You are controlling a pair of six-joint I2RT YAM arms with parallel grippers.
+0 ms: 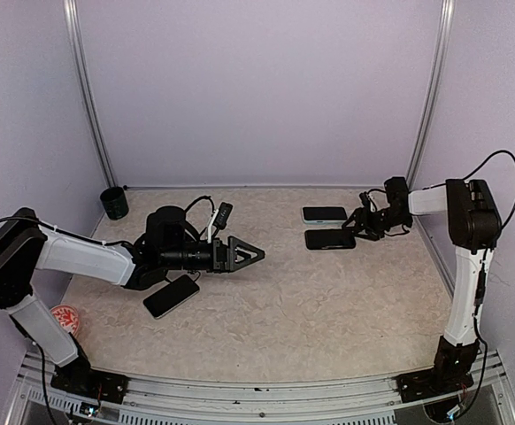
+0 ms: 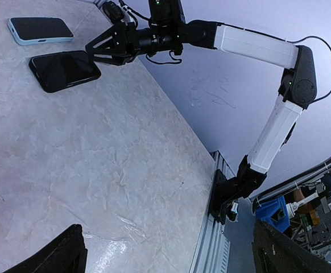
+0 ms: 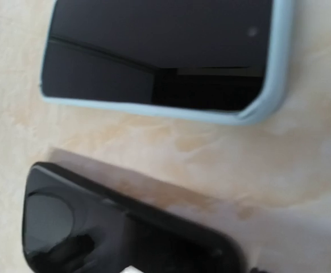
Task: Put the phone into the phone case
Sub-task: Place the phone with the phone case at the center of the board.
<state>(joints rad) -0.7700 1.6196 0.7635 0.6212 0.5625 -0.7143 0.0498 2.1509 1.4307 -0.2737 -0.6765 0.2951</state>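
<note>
Three slabs show: light-blue slab, far black slab, near black slab; left tool spread, right tool unclear.

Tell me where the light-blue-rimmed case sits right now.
In the top view the light-blue-rimmed case lies flat at the far right of the table, just behind the black slab with a gap between, the right pincer close on its right.

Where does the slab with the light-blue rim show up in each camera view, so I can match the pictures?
Top external: the light-blue-rimmed slab lies flat, right of centre, toward the far edge.
Left wrist: it sits in the upper left corner.
Right wrist: it fills the top of the picture.
Shared landmark: the black slab close beside it, not touching, seen in all three views.
</note>
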